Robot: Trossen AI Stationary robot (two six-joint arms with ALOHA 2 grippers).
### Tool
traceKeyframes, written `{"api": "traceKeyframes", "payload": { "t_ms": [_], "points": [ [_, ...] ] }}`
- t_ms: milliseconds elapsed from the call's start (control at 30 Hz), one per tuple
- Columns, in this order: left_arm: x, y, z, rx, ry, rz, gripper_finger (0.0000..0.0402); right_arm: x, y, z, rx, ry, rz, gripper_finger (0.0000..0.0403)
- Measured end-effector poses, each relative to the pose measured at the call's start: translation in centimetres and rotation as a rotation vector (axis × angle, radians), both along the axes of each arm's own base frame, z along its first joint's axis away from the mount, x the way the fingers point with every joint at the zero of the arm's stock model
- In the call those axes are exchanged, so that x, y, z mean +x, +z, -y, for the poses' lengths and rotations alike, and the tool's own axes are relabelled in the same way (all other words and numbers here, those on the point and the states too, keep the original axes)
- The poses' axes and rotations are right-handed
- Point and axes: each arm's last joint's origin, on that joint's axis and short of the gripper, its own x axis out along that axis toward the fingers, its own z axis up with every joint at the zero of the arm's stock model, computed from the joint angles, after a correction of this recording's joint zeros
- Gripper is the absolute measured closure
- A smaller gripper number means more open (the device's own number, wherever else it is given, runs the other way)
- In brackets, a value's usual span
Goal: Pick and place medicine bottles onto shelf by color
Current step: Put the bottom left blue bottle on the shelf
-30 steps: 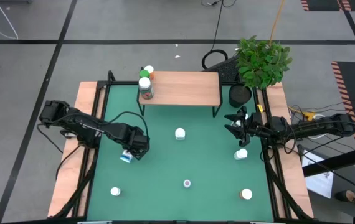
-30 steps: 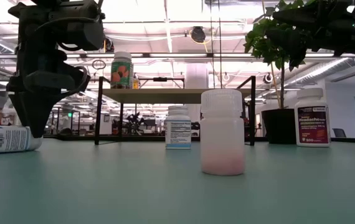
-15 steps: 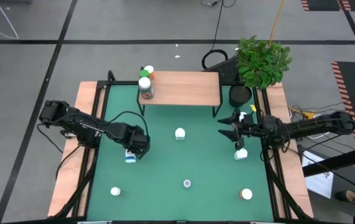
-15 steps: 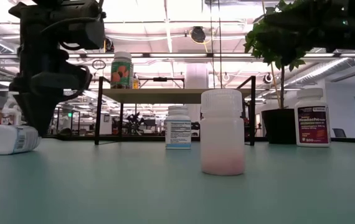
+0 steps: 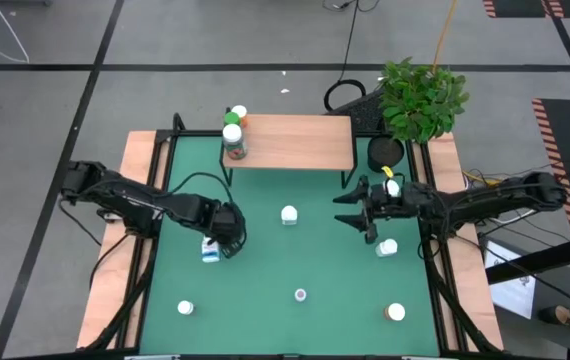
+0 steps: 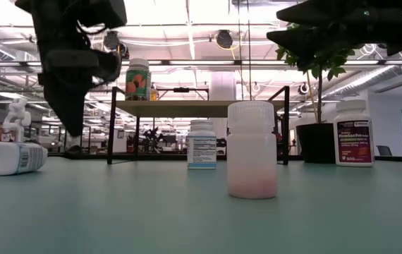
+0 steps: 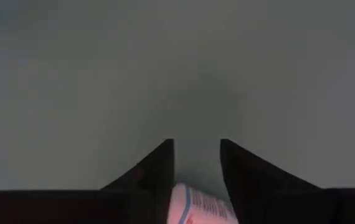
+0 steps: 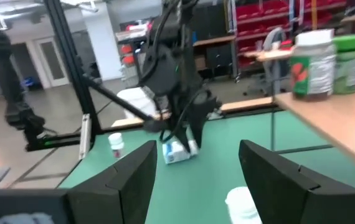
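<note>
Fingers of the left gripper (image 5: 217,245) hang clear of a lying white bottle (image 5: 209,254), not gripping it. Right gripper (image 5: 353,210) fingers hang apart, empty, above the bench (image 5: 325,260).

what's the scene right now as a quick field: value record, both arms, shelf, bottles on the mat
left gripper: low over the lying bottle, fingers clear of it, not gripping
right gripper: open, empty, above the mat
shelf: three bottles at its left end, the rest bare
upright bottles on mat: six, white-capped
plant: beyond the mat's far right corner
</note>
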Motion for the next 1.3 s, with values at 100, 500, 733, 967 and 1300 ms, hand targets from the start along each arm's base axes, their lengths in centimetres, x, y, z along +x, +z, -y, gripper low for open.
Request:
{"api": "traceKeyframes", "payload": {
  "t_ms": [100,500,733,967,1300],
  "points": [
    [-0.3,0.9,0.0,0.013,-0.072,0.031,0.0231,0.5,0.1,-0.1,0.013,0.027,-0.014,0.0179],
    [-3.2,1.8,-0.4,-0.064,0.338,-0.124,0.0058,1.6,-0.5,-0.2,0.105,0.027,-0.080,0.0179],
    [-3.5,1.8,1.4,-0.077,0.461,-0.102,0.0033,1.6,-0.7,-0.8,0.095,0.055,-0.102,0.0179],
    [-3.8,1.6,2.7,-0.089,0.593,-0.052,0.0032,1.5,-1.3,-0.9,0.091,0.061,-0.157,0.0179],
    [-5.2,-2.2,3.3,-0.139,0.735,-0.043,0.0048,1.5,-1.3,-0.9,0.065,0.062,-0.162,0.0179]
  ]
}}
